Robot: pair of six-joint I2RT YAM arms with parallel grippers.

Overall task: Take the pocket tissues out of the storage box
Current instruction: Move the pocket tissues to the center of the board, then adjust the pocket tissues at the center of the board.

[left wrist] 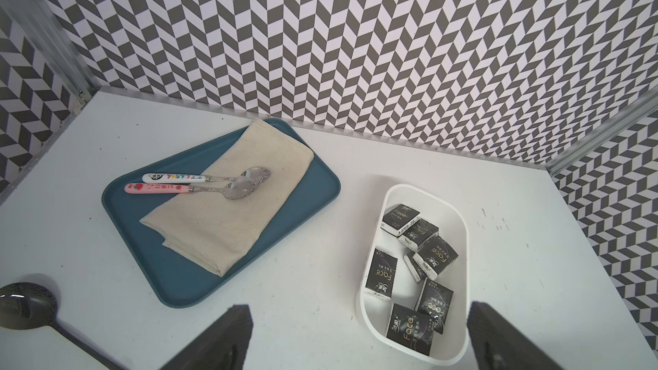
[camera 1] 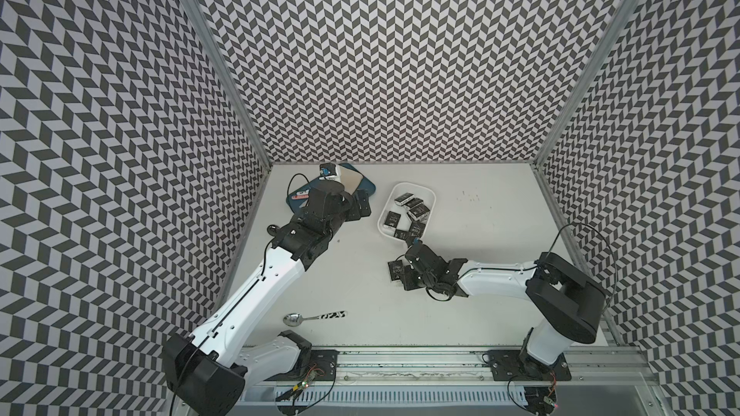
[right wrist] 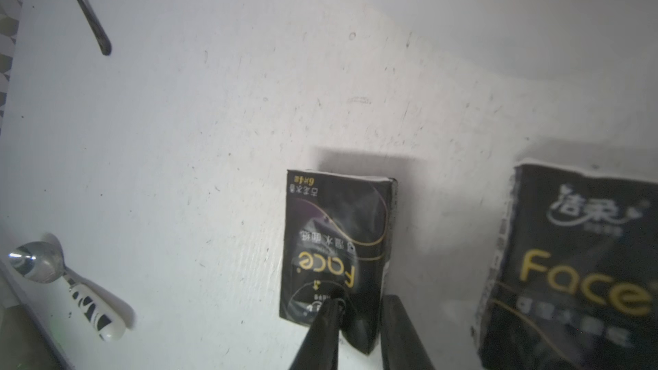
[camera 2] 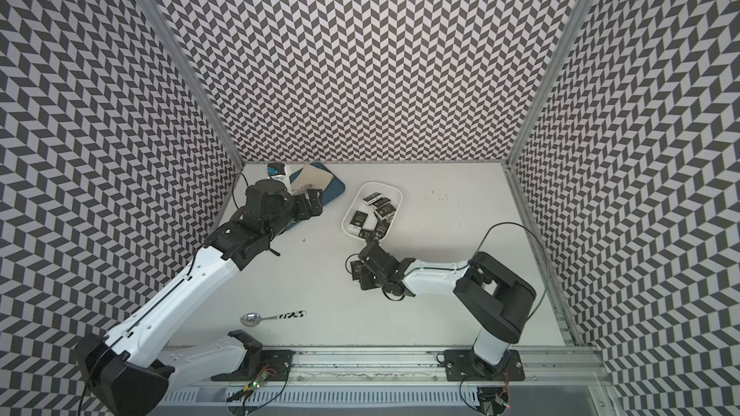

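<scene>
Pocket tissues [left wrist: 381, 274] lie in two places. Seven black packets sit loose in the white box [left wrist: 463, 315], some leaning on each other, and two are out on the table.

At the far left, a blue tray [left wrist: 220, 290] sits near the back corner. A beige cloth [left wrist: 228, 222] is folded across it, and two spoons [left wrist: 199, 183] lie side by side on the cloth, looking set out on purpose and no part of this job. A black spoon [left wrist: 25, 304] lies just off the tray. A patterned spoon [camera 1: 314, 318] lies alone toward the front edge. The left gripper [left wrist: 359, 307] hangs between tray and box, jaws wide apart and empty. I judge it is keeping clear so the other arm can work the box.

The box stands right of the tray, toward the back wall, within reach of both arms. In front of it, outside its rim, the right gripper [right wrist: 360, 298] is low over the table. Its jaws are drawn in on the near end of one packet [right wrist: 334, 236], which it appears to pinch. A shadow beyond the packet suggests its far end is off the surface. Just beside it, the other packet [right wrist: 569, 261] lies flat, face up. The end grip probably lets the held one be laid down next to it.

The table [camera 1: 480, 274] is plain white, scuffed and speckled. Walls [camera 1: 400, 54] in a grey-and-white zigzag pattern close it on three sides, and a metal rail [camera 1: 400, 358] along the front carries both arm bases.
</scene>
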